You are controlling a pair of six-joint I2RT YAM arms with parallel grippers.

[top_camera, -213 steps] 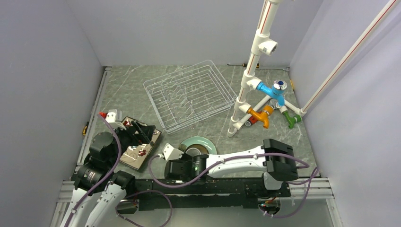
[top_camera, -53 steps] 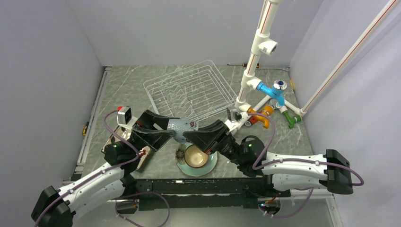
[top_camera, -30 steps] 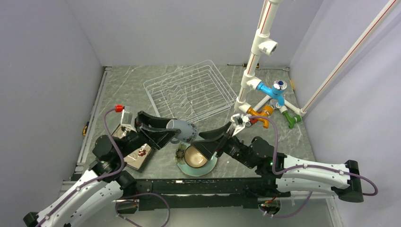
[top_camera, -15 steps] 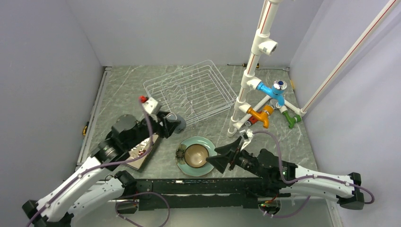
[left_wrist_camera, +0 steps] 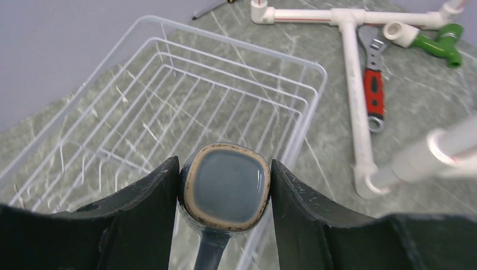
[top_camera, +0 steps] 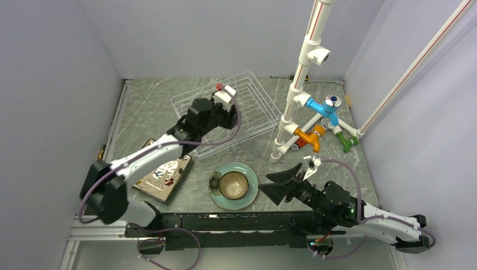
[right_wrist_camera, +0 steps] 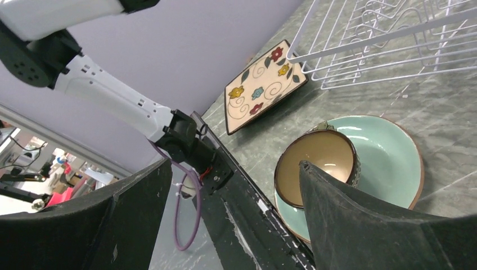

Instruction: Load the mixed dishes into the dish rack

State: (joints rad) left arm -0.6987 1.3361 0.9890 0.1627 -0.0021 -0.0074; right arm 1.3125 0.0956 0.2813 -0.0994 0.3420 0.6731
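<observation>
My left gripper [top_camera: 224, 117] is shut on the small grey mug [left_wrist_camera: 226, 188], one finger on each side and the handle pointing toward the wrist. It holds the mug over the white wire dish rack [left_wrist_camera: 169, 101], seen from above as dish rack [top_camera: 225, 109]. The brown bowl [top_camera: 233, 184] sits in the pale green plate [top_camera: 251, 179] at the table's front. The cream floral square plate [top_camera: 164, 175] lies at the front left. My right gripper [top_camera: 279, 183] is open and holds nothing, just right of the green plate; the right wrist view shows the bowl [right_wrist_camera: 315, 160] past its right finger.
A white pipe stand [top_camera: 295, 90] with blue, orange and green fittings rises right of the rack. A red-handled wrench [left_wrist_camera: 373, 84] lies on the marble beside its base pipes. Grey walls close in the left, back and right sides.
The left arm has carried the mug from the front left backward to over the rack. The right arm has drawn back toward the near right, its jaws opening wide.
</observation>
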